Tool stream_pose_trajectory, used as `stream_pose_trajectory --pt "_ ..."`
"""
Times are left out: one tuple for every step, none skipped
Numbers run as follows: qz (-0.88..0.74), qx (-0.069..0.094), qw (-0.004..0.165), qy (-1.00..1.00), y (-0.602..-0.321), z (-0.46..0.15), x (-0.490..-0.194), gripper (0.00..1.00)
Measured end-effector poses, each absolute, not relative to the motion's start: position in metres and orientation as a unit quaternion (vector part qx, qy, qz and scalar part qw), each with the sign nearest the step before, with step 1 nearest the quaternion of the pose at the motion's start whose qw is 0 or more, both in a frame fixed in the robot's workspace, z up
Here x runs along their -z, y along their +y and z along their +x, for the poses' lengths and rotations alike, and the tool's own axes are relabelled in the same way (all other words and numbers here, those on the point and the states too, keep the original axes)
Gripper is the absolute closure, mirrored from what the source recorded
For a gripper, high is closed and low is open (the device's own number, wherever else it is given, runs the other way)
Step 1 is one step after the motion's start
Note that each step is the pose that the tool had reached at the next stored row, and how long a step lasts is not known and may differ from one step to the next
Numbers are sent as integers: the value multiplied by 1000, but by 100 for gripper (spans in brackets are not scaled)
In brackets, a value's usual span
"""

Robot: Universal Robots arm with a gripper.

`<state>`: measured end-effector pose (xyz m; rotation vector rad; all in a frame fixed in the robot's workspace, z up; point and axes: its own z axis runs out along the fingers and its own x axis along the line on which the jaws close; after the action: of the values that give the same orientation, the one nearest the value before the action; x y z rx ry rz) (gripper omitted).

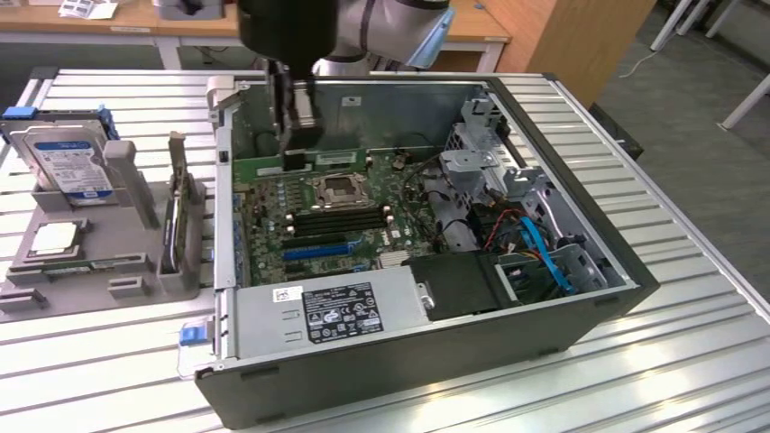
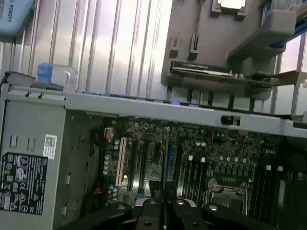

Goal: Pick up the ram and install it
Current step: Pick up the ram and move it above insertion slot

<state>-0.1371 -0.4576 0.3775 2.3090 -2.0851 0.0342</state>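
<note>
Open computer case point(image 2: 144, 103), hand point(image 2: 165, 203) over green motherboard point(image 2: 192, 158), labelled power supply point(image 2: 29, 167), grey holder point(image 2: 216, 43) beyond

Ribbed metal table point(image 1: 673, 298), wooden desk point(image 1: 481, 23) behind, grey floor point(image 1: 710, 63).

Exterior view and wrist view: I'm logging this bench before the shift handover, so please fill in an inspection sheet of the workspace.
Surface: slatted metal table carrying an open computer case and a grey fixture.
Job's things: the ram, a thin green stick, looks gripped upright above the motherboard.
Clutter: hard drive and CPU chip parked in the fixture.
Pincer: shut on the ram, inside the case's far end.
Cables: blue cable inside the case, at the exterior view's right.
Surroundings: wooden furniture behind the table; grey floor.
</note>
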Motion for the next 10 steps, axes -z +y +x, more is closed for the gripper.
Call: stream_pose_trajectory --pt "742 -11 15 -670 -458 -133 -378 87" --pt "742 -11 15 -670 -458 -128 -378 87" --pt "742 -11 15 -670 -458 -122 -377 87" --pt "742 -11 15 -670 -458 -118 -378 87" --pt "742 -11 15 -670 -458 -113 -378 87" --pt "742 -11 15 -670 -458 -109 -377 87" --pt "742 -10 15 -670 -458 -103 -377 87" --pt "742 -10 15 -670 -458 -99 -377 87" --pt "742 -10 14 -670 -458 -94 -378 87" --pt "742 -10 14 -670 -458 -89 -378 87"
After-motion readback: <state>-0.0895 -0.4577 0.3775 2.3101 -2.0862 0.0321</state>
